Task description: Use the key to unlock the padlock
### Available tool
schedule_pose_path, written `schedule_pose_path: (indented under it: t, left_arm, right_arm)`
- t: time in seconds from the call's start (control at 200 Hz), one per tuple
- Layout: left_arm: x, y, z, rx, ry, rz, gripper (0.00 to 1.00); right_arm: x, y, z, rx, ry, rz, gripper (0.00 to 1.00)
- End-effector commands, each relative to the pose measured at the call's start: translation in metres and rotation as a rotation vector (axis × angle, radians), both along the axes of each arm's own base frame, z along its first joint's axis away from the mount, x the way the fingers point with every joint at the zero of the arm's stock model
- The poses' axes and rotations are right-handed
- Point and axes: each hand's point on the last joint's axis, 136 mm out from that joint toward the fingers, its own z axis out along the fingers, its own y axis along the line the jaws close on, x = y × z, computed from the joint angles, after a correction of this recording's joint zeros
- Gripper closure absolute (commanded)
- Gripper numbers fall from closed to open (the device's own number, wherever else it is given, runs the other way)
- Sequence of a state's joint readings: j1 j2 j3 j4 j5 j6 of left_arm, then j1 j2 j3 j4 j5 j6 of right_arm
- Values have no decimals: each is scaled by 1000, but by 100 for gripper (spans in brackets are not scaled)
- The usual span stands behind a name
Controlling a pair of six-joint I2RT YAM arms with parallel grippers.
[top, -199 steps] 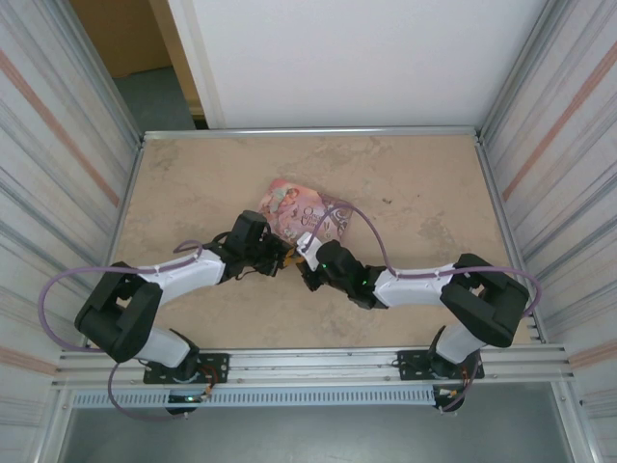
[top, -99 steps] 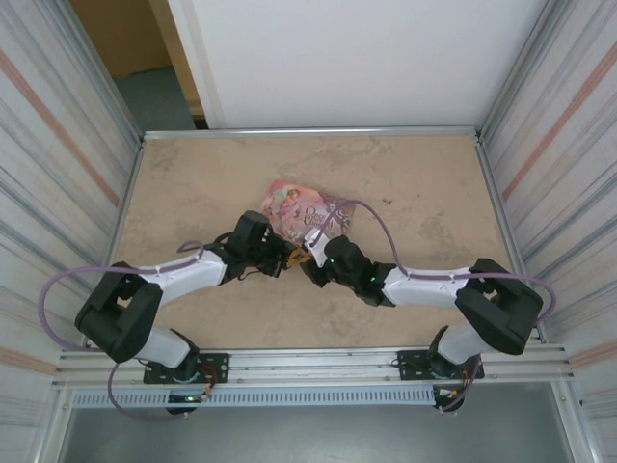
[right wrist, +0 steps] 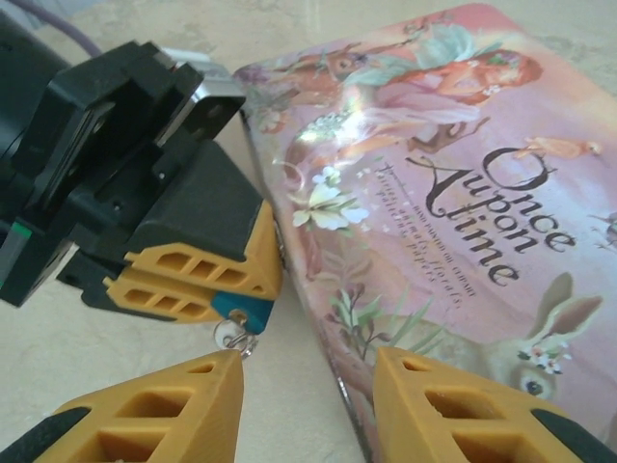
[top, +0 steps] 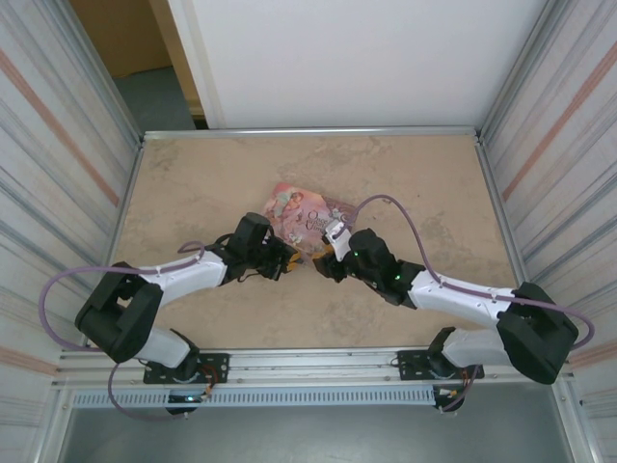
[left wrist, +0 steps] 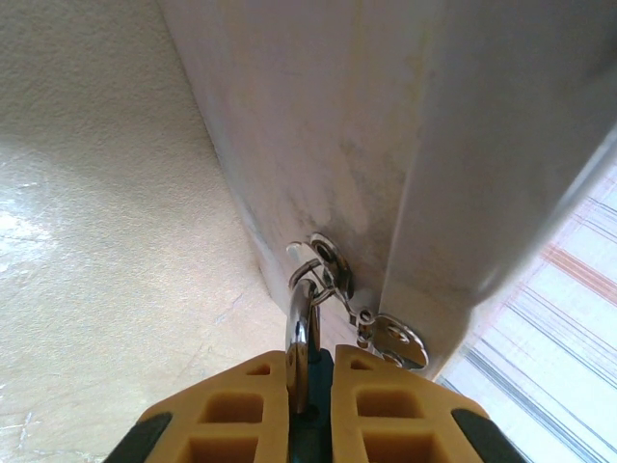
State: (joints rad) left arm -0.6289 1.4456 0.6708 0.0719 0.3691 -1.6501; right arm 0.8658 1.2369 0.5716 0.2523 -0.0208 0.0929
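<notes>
Two claws sit at the six-o'clock edge of the tin [right wrist: 434, 193] on the bench [top: 193, 183]: left claw [left wrist: 310, 362] pinches the padlock [left wrist: 301, 328]; right claw [right wrist: 308, 371] gapes empty, padlock at its ten o'clock, just off one finger.

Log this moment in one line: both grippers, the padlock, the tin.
left gripper: shut on small blue padlock | right gripper: open, holding nothing | pink illustrated tin box: beside padlock

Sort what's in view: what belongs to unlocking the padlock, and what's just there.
Job: padlock, clamped in the left gripper; small silvery ring below it, probably the key's; right gripper, open beside it.
Just there: pink tin, close against the padlock; purple cables on the arms.
</notes>
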Motion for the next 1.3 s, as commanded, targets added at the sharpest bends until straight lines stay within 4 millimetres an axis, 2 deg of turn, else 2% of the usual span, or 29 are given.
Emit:
schedule_pose_path:
  t: [0.0, 0.406, 0.837, 1.298]
  left_arm:
    - [-7, -5, 5, -23, 7, -36, 100]
    - [-7, -6, 5, -26, 9, -39, 100]
    - [-7, -7, 4, -30, 12, -43, 100]
    - [-7, -9, 5, -32, 8, -47, 100]
  right_arm:
    - [-14, 6, -10, -58, -18, 79, 59]
    - [-13, 37, -27, -204, -126, 179, 57]
    - [-2, 47, -33, -234, -149, 172, 64]
    - [-1, 48, -45, -253, -124, 165, 91]
